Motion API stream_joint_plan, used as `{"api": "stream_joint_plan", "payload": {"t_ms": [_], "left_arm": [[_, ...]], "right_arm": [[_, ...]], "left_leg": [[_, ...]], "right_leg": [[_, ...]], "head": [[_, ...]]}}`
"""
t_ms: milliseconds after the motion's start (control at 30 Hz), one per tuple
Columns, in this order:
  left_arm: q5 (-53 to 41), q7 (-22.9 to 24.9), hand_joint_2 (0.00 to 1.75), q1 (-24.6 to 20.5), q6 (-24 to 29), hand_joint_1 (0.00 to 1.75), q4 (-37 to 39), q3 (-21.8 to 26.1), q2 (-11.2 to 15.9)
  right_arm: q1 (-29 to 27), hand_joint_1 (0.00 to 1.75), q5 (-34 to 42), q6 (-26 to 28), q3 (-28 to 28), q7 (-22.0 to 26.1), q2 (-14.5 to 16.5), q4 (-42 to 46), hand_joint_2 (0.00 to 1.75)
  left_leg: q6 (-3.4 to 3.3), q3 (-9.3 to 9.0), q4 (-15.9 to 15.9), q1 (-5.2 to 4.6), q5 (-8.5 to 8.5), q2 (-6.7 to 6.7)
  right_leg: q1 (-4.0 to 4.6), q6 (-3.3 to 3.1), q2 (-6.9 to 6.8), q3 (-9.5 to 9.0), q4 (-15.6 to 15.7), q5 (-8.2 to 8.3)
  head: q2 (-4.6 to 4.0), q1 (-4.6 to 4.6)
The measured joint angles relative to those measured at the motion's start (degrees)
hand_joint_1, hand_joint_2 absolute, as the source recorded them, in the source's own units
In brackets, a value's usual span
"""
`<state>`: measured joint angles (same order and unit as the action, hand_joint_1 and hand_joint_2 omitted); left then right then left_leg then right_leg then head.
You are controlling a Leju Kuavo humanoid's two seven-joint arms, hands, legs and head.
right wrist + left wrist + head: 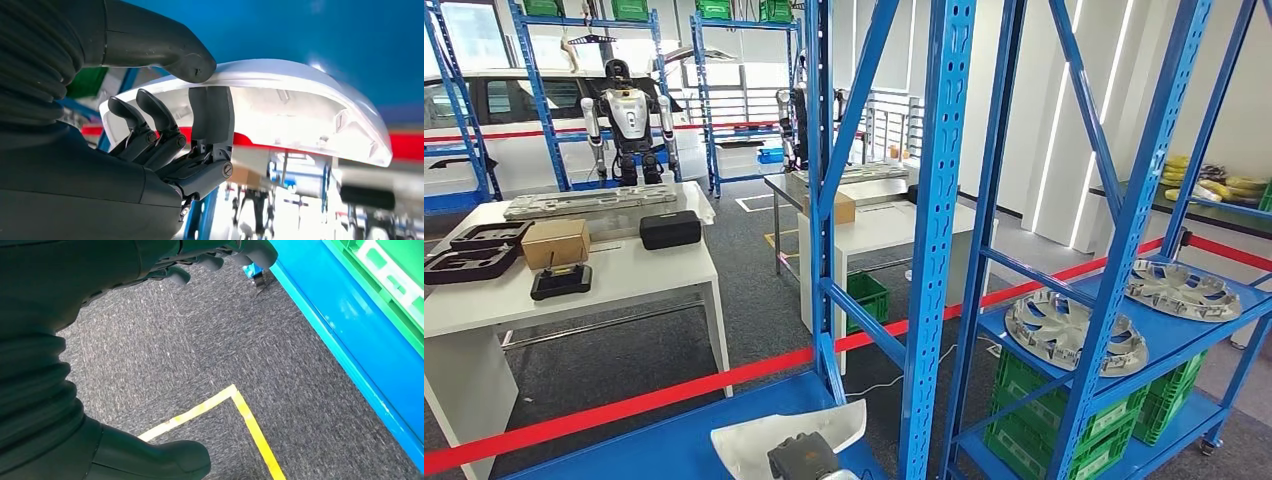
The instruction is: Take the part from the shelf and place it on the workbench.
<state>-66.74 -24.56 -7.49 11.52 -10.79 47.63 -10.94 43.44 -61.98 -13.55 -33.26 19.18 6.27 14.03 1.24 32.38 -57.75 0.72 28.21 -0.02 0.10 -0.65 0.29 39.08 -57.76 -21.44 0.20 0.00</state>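
The right hand [165,145] gripped one white part [280,95], thumb pressed on its outer curved face and dark fingers [210,115] against the hollow inner side. In the head view the same hand [804,458] sat at 6 o'clock, at the picture's lower edge, with the part [754,440] just above the blue shelf [654,440].

The left hand [100,390] hung over grey floor [200,350], nothing in it, thumb and fingers apart; one yellow tape corner [235,395] lay below it beside a blue shelf base [350,340].

Outward from the part, one red barrier band [624,405] crossed from 8 o'clock toward 3 o'clock. At 3 o'clock, two silver wheel covers [1074,330] lay on a second blue shelf, with green crates [1044,420] stacked beneath. At 9 o'clock stood one white workbench [624,280] carrying one cardboard box [555,243], two black cases [669,229], two black trays [469,262] and a long grey panel [589,202]. At 11 o'clock another humanoid robot [629,120] stood before a white car [484,110]. Near 12 o'clock were two more tables [884,225], the nearer one bearing a second cardboard box.
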Motion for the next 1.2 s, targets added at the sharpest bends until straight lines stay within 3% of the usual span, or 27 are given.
{"api": "stream_joint_plan", "payload": {"t_ms": [233,700,833,900,967,1033,1067,1167,1200], "left_arm": [[0.73,1.43,1.75,-0.65,0.85,0.00,-0.07,0.20,0.20],[2.81,4.67,1.75,-2.05,2.23,0.00,-0.54,2.28,2.36],[2.73,5.64,1.75,-2.98,2.86,0.00,-0.68,2.51,3.55],[2.59,5.78,1.75,-3.57,3.12,0.00,-0.80,2.51,3.91],[2.57,5.78,1.75,-4.05,3.28,0.00,-0.92,2.51,4.28],[2.62,5.76,1.75,-4.23,3.38,0.00,-0.99,2.52,4.61],[2.63,5.75,1.75,-4.27,3.42,0.00,-1.01,2.53,4.73],[2.60,5.76,1.75,-4.34,3.43,0.00,-1.10,2.54,5.16],[2.58,5.76,1.75,-4.40,3.43,0.00,-1.16,2.55,5.38]], "right_arm": [[3.62,1.59,-0.92,0.92,-0.58,-0.37,0.93,0.01,1.75],[8.11,1.59,-1.80,8.50,-2.03,1.08,2.40,1.49,1.75],[9.17,1.59,-1.63,10.71,-2.12,1.49,2.38,2.42,1.75],[9.55,1.59,-1.66,11.88,-2.17,1.62,2.05,2.82,1.75],[9.64,1.59,-1.72,12.81,-2.28,1.94,1.53,3.01,1.75],[9.46,1.59,-1.76,13.26,-2.40,2.22,1.00,3.06,1.75],[9.43,1.59,-1.78,13.35,-2.45,2.25,0.77,3.09,1.75],[9.69,1.59,-1.79,13.50,-2.49,2.33,0.37,3.52,1.75],[9.76,1.59,-1.78,13.56,-2.51,2.40,0.35,3.77,1.75]], "left_leg": [[0.01,-0.12,0.00,0.00,-0.03,-0.07],[0.07,-0.34,0.00,0.00,-0.09,-0.11],[-0.70,-0.71,0.73,0.02,-0.91,-0.10],[-1.21,-1.15,1.93,0.45,-1.88,0.14],[-1.39,-1.00,2.16,0.67,-2.22,0.30],[-1.19,-0.67,1.94,0.88,-2.28,0.33],[-0.95,-0.46,1.71,1.08,-2.27,0.31],[0.61,0.41,0.18,1.74,-1.68,0.25],[1.22,0.75,-0.35,1.77,-1.45,0.20]], "right_leg": [[0.01,-0.01,-0.01,0.01,-0.01,0.01],[0.03,-0.04,-0.01,0.06,-0.02,0.04],[-0.18,0.70,-0.03,-0.29,0.56,0.43],[-0.10,1.03,0.03,0.78,-2.30,-1.91],[-0.41,1.35,0.03,3.65,-9.78,-6.18],[-0.99,1.85,-0.01,5.60,-15.52,-8.48],[-1.33,2.14,-0.04,5.02,-15.25,-8.14],[-2.16,3.14,-0.05,-1.16,-5.08,-4.97],[-2.19,3.06,0.09,-2.34,-2.98,-4.63]], "head": [[0.00,0.00],[0.00,0.01],[0.00,-0.02],[0.00,0.03],[0.00,0.13],[0.00,0.15],[0.00,0.17],[0.00,0.26],[0.00,0.23]]}}
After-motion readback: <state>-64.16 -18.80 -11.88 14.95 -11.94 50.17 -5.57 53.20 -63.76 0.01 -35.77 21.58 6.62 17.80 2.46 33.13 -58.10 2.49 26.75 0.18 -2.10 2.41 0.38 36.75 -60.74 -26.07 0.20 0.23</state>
